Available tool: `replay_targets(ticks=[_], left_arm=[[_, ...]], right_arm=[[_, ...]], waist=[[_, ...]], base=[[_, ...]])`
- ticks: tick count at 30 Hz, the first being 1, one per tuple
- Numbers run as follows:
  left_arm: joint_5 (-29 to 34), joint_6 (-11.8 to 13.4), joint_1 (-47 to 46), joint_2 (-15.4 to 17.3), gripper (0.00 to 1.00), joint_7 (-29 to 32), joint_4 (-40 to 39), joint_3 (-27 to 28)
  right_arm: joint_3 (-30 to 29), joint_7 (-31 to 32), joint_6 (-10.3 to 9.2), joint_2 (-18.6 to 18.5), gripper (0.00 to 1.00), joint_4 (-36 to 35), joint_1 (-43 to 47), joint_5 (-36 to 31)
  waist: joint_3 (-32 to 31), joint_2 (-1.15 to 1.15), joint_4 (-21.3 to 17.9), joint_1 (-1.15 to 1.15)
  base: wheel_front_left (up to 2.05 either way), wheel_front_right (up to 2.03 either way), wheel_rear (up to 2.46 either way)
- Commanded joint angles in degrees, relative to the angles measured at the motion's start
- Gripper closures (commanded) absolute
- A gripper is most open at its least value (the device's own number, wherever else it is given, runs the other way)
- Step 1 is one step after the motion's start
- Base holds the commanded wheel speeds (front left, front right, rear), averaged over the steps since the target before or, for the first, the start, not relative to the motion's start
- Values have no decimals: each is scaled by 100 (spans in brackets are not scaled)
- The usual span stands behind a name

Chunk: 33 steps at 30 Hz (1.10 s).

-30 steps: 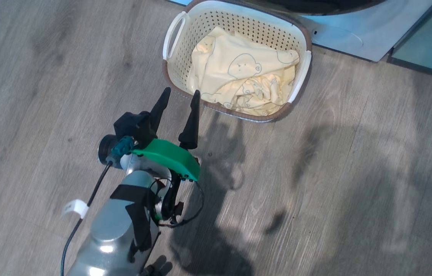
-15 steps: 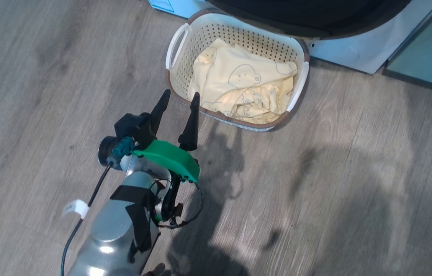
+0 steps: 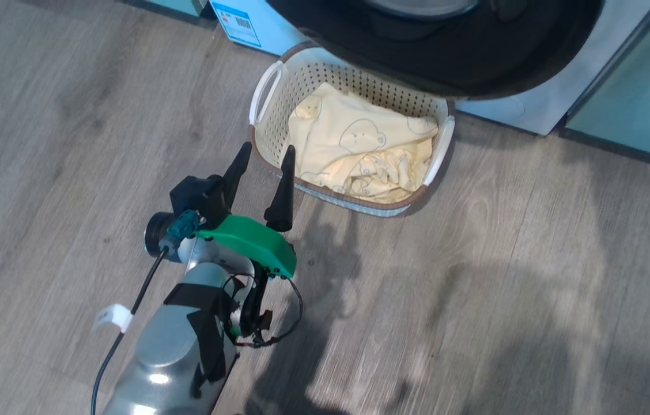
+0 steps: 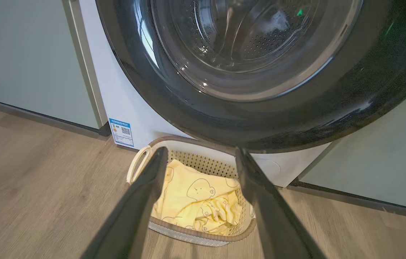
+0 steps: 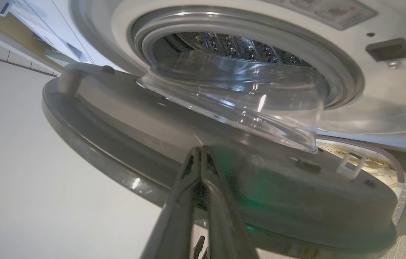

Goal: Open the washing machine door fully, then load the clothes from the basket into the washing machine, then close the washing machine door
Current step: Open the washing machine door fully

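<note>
While the head looks down, basket: on floor under washing machine door, long axis along washing machine front, clothes all inside.
Left wrist, left gripper: fingers spread, empty, aimed at basket.
Right wrist, right gripper: fingers pressed together at door's inner rim; door seems part-open, loading unstarted.

Washer: white front-loader; grey-ringed mouth gaping, steel drum showing, blue sticker sitting low at its 7 o'clock corner.
Basket: cream, perforated, brown-rimmed, white-handled; sitting upright on the floor just before the washer.
Clothes: pale yellow, bear-printed; lying crumpled inside the basket, bunching toward its 3 o'clock side.
Door: round, glossy black rim, clear domed glass; standing swung open, overhanging the basket's 12 o'clock edge.
</note>
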Motion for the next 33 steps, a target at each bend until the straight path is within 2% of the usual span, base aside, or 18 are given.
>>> replay_targets(ticks=[1,15,33], left_arm=[[47,-11,48,129,0,-36,-122,213],[182,-131,247,129,0,-36,25,401],[569,-394,384,129,0,-36,203,673]], right_arm=[[38,65,9,215,100,-244,50,34],[206,335,9,344,100,-617,853,153],[611,573,9,960,100,-757,1553,214]], waist=[[-39,0,-5,1],[-624,0,-5,1],[-1189,0,-87,1]], base=[[0,0,0],[0,0,0],[0,0,0]])
